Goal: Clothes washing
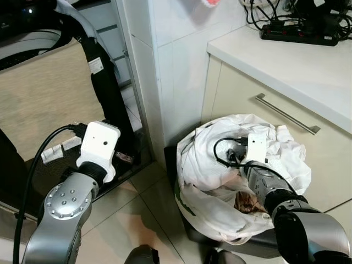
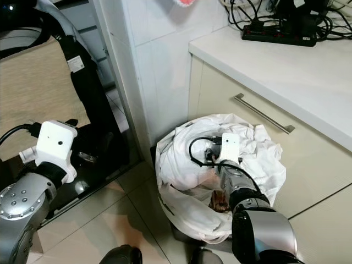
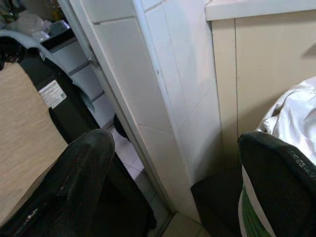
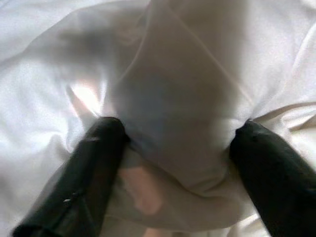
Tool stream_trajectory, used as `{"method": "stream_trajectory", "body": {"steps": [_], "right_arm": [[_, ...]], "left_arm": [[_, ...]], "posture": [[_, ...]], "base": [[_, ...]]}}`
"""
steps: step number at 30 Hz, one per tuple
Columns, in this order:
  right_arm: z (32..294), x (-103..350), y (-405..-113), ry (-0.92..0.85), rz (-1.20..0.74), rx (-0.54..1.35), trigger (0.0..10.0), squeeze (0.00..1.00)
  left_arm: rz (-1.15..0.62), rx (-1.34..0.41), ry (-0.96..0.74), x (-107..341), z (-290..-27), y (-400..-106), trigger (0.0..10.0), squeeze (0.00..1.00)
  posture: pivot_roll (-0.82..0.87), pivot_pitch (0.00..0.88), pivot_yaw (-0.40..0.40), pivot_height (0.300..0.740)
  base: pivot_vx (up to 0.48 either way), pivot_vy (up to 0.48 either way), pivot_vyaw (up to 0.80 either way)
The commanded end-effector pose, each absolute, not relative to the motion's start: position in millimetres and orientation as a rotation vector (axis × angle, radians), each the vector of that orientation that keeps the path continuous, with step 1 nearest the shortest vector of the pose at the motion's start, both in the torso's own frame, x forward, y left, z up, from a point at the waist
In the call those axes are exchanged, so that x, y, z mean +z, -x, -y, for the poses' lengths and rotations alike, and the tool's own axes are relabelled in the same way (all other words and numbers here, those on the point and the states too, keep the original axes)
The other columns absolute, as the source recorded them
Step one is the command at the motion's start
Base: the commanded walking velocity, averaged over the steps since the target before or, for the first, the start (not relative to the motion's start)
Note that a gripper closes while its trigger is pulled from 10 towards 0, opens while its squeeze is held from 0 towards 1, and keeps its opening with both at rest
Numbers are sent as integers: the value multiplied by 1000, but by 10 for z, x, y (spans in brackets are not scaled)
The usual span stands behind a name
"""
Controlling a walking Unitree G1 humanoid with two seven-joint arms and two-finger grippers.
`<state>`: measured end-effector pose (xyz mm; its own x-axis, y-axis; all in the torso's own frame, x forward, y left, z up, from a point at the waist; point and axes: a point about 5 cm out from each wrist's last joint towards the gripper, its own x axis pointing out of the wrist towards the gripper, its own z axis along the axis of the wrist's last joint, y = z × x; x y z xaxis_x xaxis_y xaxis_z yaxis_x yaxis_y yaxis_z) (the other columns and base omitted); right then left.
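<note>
At lower right, the right gripper (image 4: pixel 177 143), fingers wide, straddles a white garment (image 1: pixel 209 165) in the basket (image 1: pixel 181 220); closing likely comes next.

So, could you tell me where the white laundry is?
The white laundry fills a dark basket on the floor at the robot's right, against the beige cabinet.

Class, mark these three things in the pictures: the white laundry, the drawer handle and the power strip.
white laundry (image 1: pixel 275 144): left eye view, on the rumpled cloth's upper right folds.
drawer handle (image 1: pixel 286 114): left eye view, mid-length on the metal bar.
power strip (image 1: pixel 300 36): left eye view, middle of its black body.
</note>
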<state>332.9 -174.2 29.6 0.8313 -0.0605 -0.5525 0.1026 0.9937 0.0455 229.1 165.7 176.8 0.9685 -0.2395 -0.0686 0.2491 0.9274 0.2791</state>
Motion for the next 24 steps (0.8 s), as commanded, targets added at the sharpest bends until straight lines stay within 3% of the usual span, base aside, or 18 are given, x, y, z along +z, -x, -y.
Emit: {"method": "stream_trajectory", "body": {"steps": [1, 10, 12, 24], "right_arm": [[1649, 254, -3308, -110, -621, -70, 0, 0], [1453, 422, -3445, -155, -545, 10, 0, 0], [1452, 427, -3449, -137, -544, 17, 0, 78], [1336, 459, -3453, -118, -476, 126, 0, 27]], "left_arm": [[-48, -266, -302, 1766, -1637, -2246, 10000, 0], [-51, -266, -281, 1747, -1582, -2310, 10000, 0], [-46, -276, -272, 1736, -1542, -2355, 10000, 0], [-9, -300, -225, 1690, -1375, -2581, 10000, 0]], "posture": [[248, 202, 51, 740], [192, 173, 34, 740], [171, 161, 33, 740], [65, 83, 7, 740]], "base": [[0, 0, 0], [0, 0, 0], [0, 0, 0], [0, 0, 0]]}}
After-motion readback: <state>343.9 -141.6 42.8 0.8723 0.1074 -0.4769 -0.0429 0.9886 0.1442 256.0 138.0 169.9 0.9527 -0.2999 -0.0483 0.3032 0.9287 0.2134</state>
